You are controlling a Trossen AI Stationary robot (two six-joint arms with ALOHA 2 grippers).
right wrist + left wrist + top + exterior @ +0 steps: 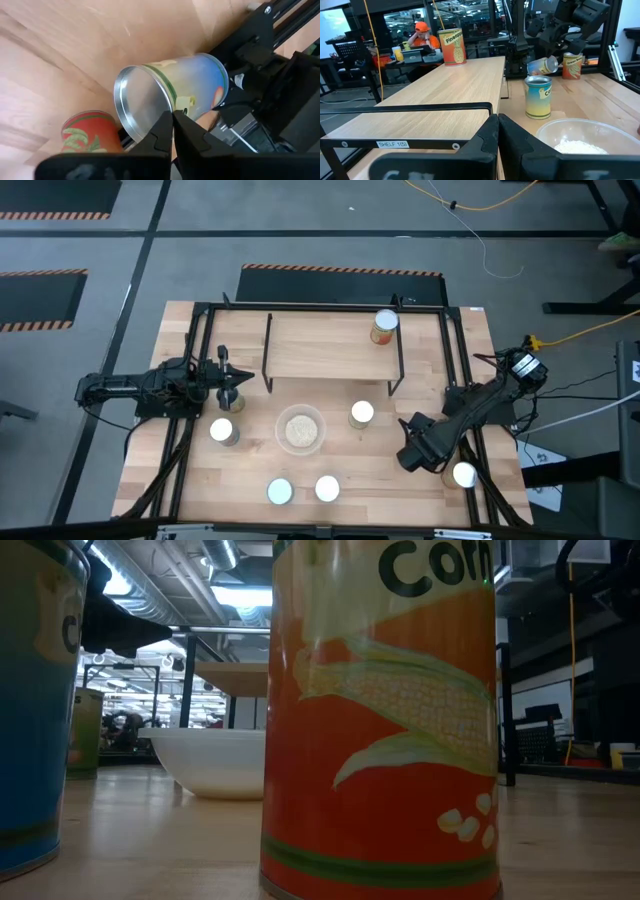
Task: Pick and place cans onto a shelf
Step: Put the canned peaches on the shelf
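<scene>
Orange corn can [380, 720] fills the low view, a blue-labelled can [30, 700] at its side; both stand at the desk's [180, 480] front edge. Cans counted: eight. One pineapple can [383, 327] is upright on the shelf [320, 345], toward its right end. Six stand on the desk, silver tops up. One tilted can [170, 92], blue and green label, is pinched at its rim by the right claw [173, 122] near the desk's right edge, above an upright orange can [87, 132]. One bowl [281, 420] sits mid-desk, in front of the shelf. Left claw [498, 125] is pressed together and holds nothing, just off the shelf's left end. Most of the shelf board lies bare; the black frame rods hem its ends.
</scene>
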